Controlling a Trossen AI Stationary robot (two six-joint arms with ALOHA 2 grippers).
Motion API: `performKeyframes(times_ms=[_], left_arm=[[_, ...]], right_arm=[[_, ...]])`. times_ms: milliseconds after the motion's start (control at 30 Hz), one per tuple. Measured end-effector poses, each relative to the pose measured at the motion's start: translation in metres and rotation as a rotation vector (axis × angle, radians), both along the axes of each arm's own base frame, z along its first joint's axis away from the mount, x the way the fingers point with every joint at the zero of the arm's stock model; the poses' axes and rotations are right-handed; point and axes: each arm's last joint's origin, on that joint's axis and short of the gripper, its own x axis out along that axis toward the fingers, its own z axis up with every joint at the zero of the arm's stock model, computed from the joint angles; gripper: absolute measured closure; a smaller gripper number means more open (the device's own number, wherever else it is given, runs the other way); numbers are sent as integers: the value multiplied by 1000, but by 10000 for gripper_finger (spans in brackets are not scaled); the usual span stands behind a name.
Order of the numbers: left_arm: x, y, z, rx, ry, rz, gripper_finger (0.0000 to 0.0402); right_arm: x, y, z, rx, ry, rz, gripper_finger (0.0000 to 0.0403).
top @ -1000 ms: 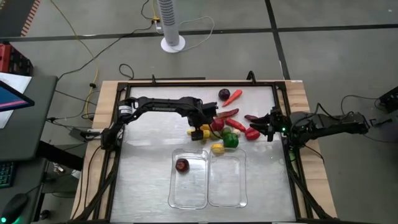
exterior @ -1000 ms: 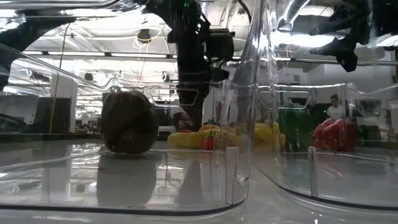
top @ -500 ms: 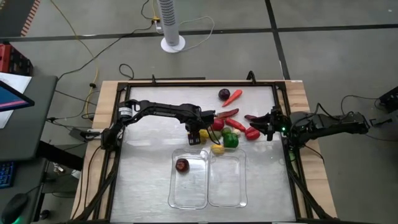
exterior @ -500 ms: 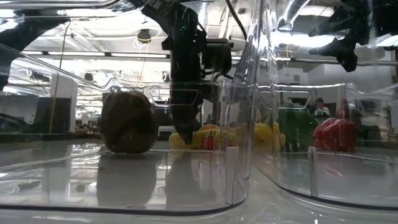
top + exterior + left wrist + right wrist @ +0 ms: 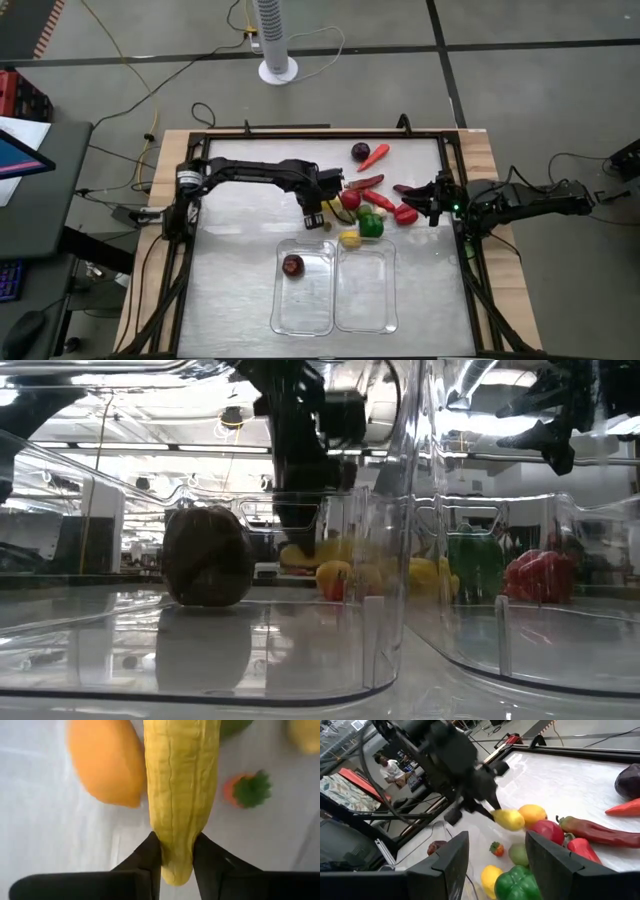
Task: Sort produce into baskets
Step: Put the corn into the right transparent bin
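While the left end effector [image 5: 176,852] clamps the yellow ribbed toy corn cob [image 5: 181,785] by its tip, seemingly just lifted clear of the worktop [image 5: 240,260], the pick step is done; carrying comes next. Two clear plastic tubs [image 5: 335,287] sit toward the worktop's near edge, with bare surface between, so the path is open. One holds a dark round fruit [image 5: 292,265]. Remaining produce clusters mid-worktop. At the right edge, the right end effector [image 5: 432,203] waits, fingers parted and empty.

two dark fingers [image 5: 145,857] pinch the tip of a yellow corn [image 5: 181,785]; beside it an orange fruit [image 5: 106,762] and a small strawberry [image 5: 246,790] on the counter [image 5: 45,840].
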Motion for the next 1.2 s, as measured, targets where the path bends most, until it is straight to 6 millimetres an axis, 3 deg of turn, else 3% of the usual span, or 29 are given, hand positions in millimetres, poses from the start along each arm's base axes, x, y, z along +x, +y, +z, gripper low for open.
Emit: performKeyframes(times_ms=[167,300,400,733,967,1200], left_arm=[[-9,-1,37,-81,-140,-20,317],[-12,-18,69,-228,-301,-60,310],[-10,-35,81,-316,-373,-63,310],[8,-104,97,-412,-562,-55,309],[12,-122,103,-413,-633,-11,308],[13,-128,106,-378,-677,-6,308]], right_arm=[[0,0,0,-4,0,-1,182],[0,0,0,-5,0,0,182],[0,0,0,-5,-1,-1,182],[0,0,0,-4,-3,1,182],[0,0,1,-1,-5,10,182],[0,1,1,9,-13,24,182]])
